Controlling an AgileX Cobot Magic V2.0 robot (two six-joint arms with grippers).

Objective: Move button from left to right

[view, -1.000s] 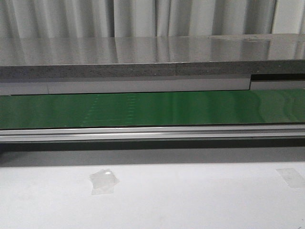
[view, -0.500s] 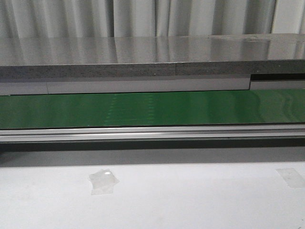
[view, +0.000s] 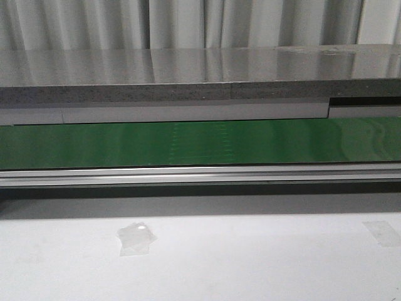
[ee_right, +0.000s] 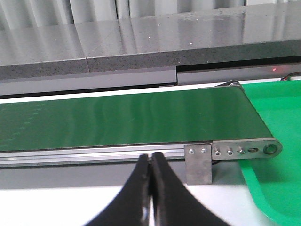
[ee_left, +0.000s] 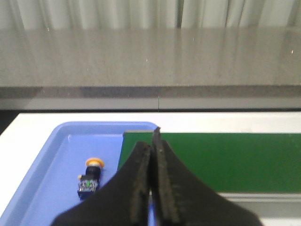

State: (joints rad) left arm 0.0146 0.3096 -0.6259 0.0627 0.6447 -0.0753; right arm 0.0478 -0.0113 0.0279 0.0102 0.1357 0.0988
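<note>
Front view, belt: We see a long green belt (view: 200,143) running straight across the picture from the left edge to the right edge.
Front view, rail: A silver metal rail (view: 200,175) runs along the near side of the belt.
Front view, shelf: Behind the belt lies a grey speckled shelf (view: 188,75), and pale curtains (view: 188,24) hang behind that.
Front view, table: In front of the rail is a white table (view: 250,263) with a crumpled patch of clear tape (view: 135,237) on the left and another patch (view: 382,232) at the right edge.
Front view, arms: We see neither arm here, and the button does not show in this view.
Left wrist view, claw: The left claw (ee_left: 151,141) has its two dark fingers pressed together with only a thin seam between them, and it holds nothing.
Left wrist view, tray: A blue tray (ee_left: 51,160) sits at the end of the green belt (ee_left: 225,160).
Left wrist view, button: The button (ee_left: 89,177) lies inside the blue tray, its orange cap pointing away from the camera, apart from the fingers.
Right wrist view, claw: The right claw (ee_right: 150,157) is likewise closed, fingertips touching, with nothing between them.
Right wrist view, belt end: The belt (ee_right: 127,120) ends at a silver bracket (ee_right: 230,153).
Right wrist view, tray: A green tray (ee_right: 277,122) lies just past that end.
</note>
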